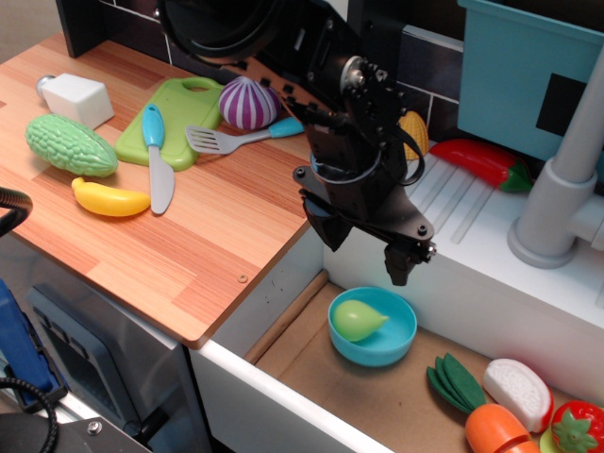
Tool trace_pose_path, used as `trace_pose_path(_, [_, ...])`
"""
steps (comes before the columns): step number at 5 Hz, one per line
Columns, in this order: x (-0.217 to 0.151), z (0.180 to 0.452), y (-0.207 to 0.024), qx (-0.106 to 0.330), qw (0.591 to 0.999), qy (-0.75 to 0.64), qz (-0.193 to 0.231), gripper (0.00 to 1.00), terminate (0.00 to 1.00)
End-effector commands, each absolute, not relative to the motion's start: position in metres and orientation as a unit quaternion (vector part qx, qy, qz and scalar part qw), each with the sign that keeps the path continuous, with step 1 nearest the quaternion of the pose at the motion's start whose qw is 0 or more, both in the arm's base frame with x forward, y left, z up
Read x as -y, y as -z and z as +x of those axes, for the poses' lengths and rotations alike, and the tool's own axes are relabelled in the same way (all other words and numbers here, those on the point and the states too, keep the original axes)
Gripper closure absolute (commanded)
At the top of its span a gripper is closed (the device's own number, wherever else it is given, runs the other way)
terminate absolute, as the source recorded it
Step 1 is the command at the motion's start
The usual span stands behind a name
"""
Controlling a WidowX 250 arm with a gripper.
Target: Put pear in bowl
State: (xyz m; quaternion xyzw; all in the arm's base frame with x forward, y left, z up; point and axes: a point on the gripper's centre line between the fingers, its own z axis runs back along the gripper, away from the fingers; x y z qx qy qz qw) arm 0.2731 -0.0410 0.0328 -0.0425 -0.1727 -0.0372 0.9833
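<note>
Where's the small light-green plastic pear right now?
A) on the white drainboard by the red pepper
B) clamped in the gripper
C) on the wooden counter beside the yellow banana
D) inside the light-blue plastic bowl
D: the small light-green plastic pear lies inside the round light-blue plastic bowl, while the black gripper hangs above it, open and holding nothing.
</note>
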Motion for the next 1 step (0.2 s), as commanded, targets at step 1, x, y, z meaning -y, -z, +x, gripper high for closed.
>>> trace_pose_path(1, [0.0410,0.2812,-0.0408,0.189,0.980,0.036,-0.044,0.00,1.00])
